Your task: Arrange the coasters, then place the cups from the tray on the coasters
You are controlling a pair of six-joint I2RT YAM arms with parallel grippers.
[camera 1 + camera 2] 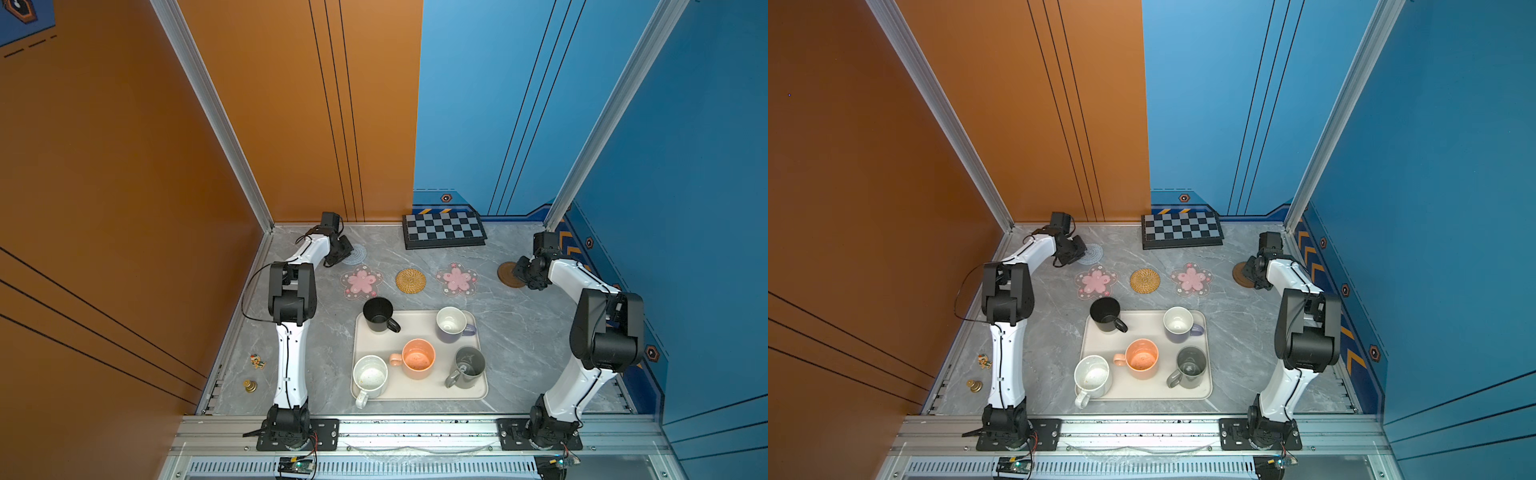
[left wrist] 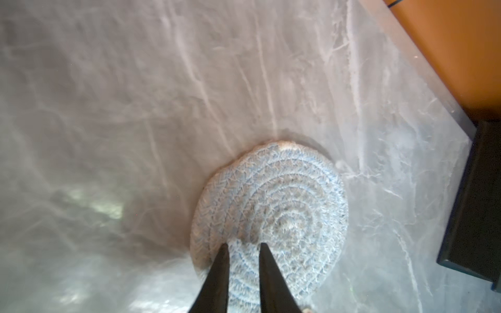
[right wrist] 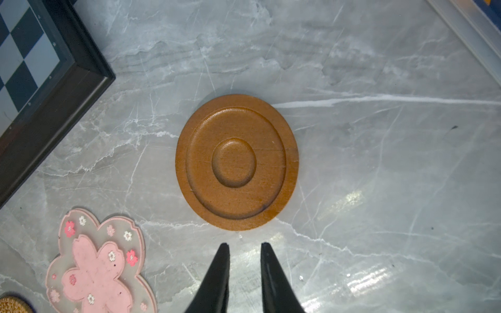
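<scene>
- Left gripper: jaws slightly apart, tips on round grey-blue knitted coaster, lower centre; grip indeterminate.
- Right gripper: jaws slightly apart, just short of round brown wooden coaster, mid-frame.
- Top views only: cream-white rectangular tray bearing five handled mugs.

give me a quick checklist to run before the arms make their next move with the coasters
1. Coasters in one row: not ok. The knitted coaster sits further back than the left flower coaster, straw coaster and right flower coaster.
2. Grip of the left claw on the knitted coaster: cannot tell. Its narrowly parted tips overlap the coaster's edge.
3. The right claw free of the wooden coaster: ok. Tips short of it, nothing between them.
4. Coasters bare: ok. No mug stands on any.
5. Mugs on the tray: ok. The black mug, lavender mug, peach mug, grey mug and speckled white mug stand upright there.
</scene>
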